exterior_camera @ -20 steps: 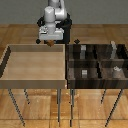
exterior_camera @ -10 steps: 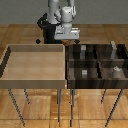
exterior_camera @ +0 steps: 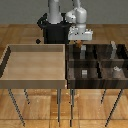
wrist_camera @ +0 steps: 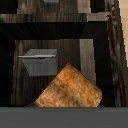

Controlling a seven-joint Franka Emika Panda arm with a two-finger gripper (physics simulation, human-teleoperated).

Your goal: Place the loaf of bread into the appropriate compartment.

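Arm: the white Panda arm (exterior_camera: 78, 17) hangs over the back row of the dark compartment tray (exterior_camera: 97, 80), on the side nearest the light tray.
Claw: the claw (exterior_camera: 80, 46) points down just above the dark compartment tray's back-row cell; its fingers are too small and dark in the exterior view to judge, and the wrist view does not show them, so I cannot tell how wide it stands or whether it grips anything.
Loaf of bread: there it is, the loaf of bread (wrist_camera: 69, 88), a mottled orange-brown block filling the near part of the wrist view, one corner up, seen against the dark compartment tray's wooden dividers. In the exterior view it is a small orange-brown patch just under the claw.
Grey block: a small grey block (wrist_camera: 41, 61) lies in a cell of the dark compartment tray, just beyond the loaf in the wrist view.
Light tray: the big light tray (exterior_camera: 35, 62) sits right beside the dark compartment tray, on the exterior view's left, edges touching.
Desk: both trays rest on thin metal legs (exterior_camera: 61, 105); no desk top shows beneath them.
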